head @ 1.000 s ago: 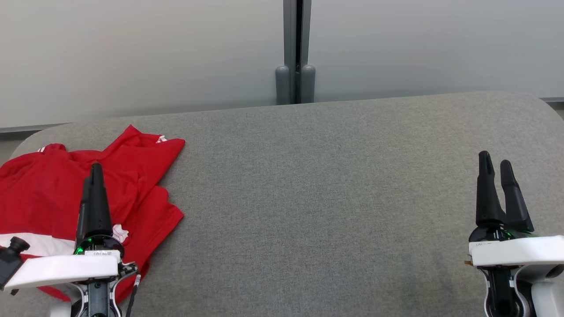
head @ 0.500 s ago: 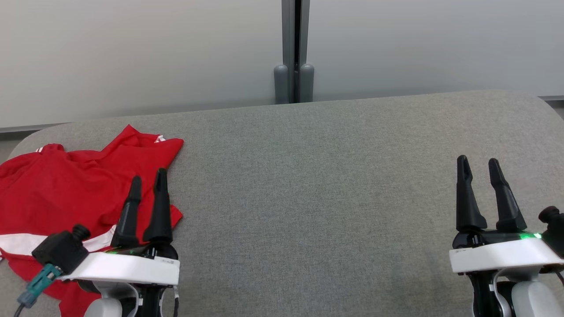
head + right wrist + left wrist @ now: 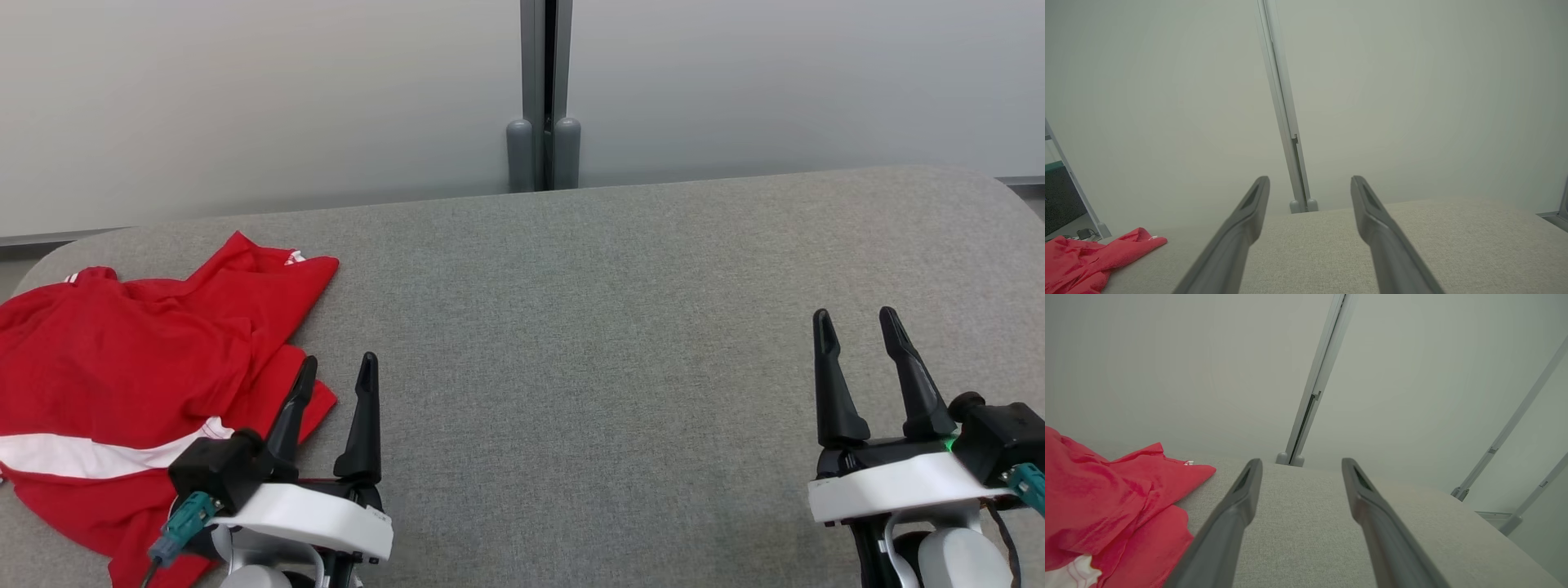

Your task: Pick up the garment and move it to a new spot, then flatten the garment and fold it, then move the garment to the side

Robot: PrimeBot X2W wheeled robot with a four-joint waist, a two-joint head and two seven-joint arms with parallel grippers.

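Crumpled red cloth garment w/ white stripe (image 3: 122, 367) lies at far-left end of grey fabric-covered table (image 3: 571, 327). Left gripper (image 3: 340, 359) & right gripper (image 3: 854, 313) both spread wide, holding nothing. They sit at the table's near-left & near-right.

Left gripper (image 3: 340, 359) and right gripper (image 3: 854, 314) each show tapered black fingers (image 3: 362, 425), a white wrist shell (image 3: 310, 521), black camera block (image 3: 214, 472), teal plug (image 3: 181, 523).

Grey fabric table (image 3: 620, 327) before pale wall panels (image 3: 245, 98), grey post (image 3: 545, 90) between.
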